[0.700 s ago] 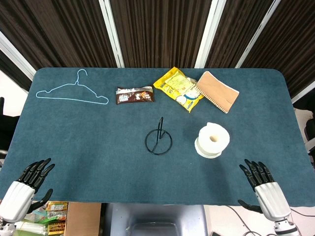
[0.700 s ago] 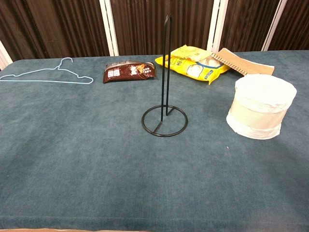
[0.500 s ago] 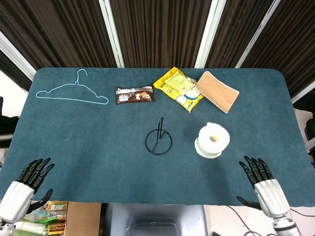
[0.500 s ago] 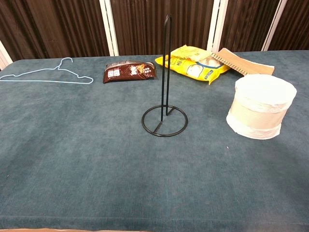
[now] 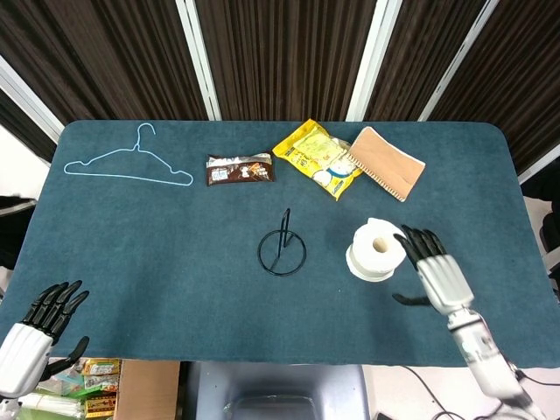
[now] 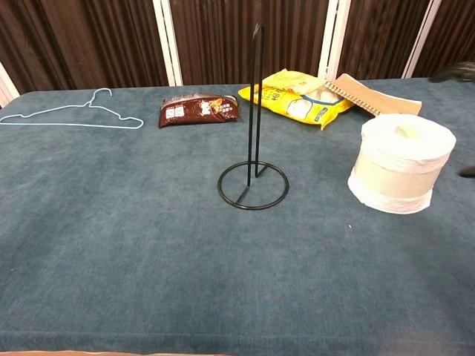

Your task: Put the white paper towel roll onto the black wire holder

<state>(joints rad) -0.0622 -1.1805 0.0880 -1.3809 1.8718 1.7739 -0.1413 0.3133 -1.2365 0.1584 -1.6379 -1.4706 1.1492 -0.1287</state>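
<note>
- Since your right hand point(image 5: 435, 271) has swung in from the table's near edge, fingers spread and holding nothing, it now sits just beside the white paper towel roll point(image 5: 377, 249); the grasp looks next.
- Your roll stands on end on the dark teal cloth table point(image 5: 157, 254), core axis vertical, hole upward, right of the black wire holder point(image 5: 282, 247).
- Your left hand point(image 5: 35, 324) hangs splayed, empty, off the near corner.
</note>
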